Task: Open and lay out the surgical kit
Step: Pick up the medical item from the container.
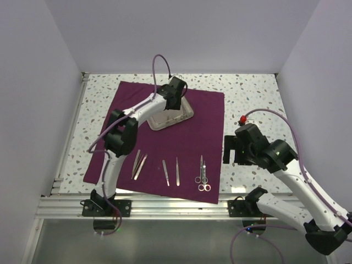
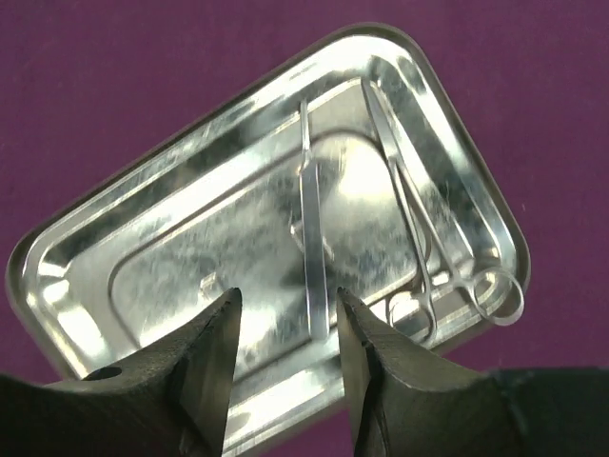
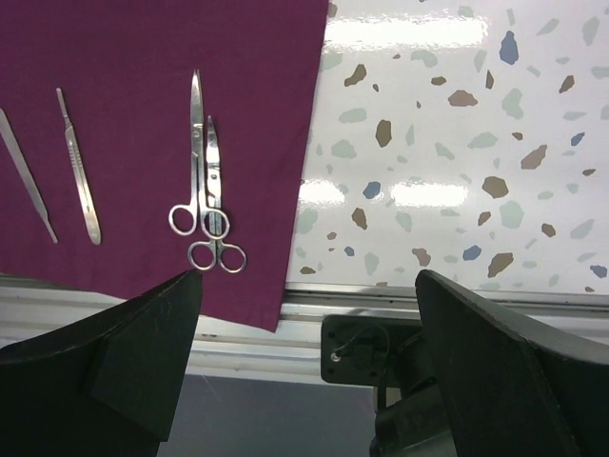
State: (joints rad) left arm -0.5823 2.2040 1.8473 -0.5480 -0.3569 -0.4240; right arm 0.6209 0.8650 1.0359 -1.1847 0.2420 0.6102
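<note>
Lying between left fingers [image 2: 214, 371], slim silver tool [image 2: 313, 238] in tray [image 2: 171, 267]

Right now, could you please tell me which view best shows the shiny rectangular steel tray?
The left wrist view: the shiny steel tray fills the frame, with a slim tool and ring-handled scissors inside. The top external view shows it small, partly hidden by the left gripper. The right wrist view misses it.
</note>
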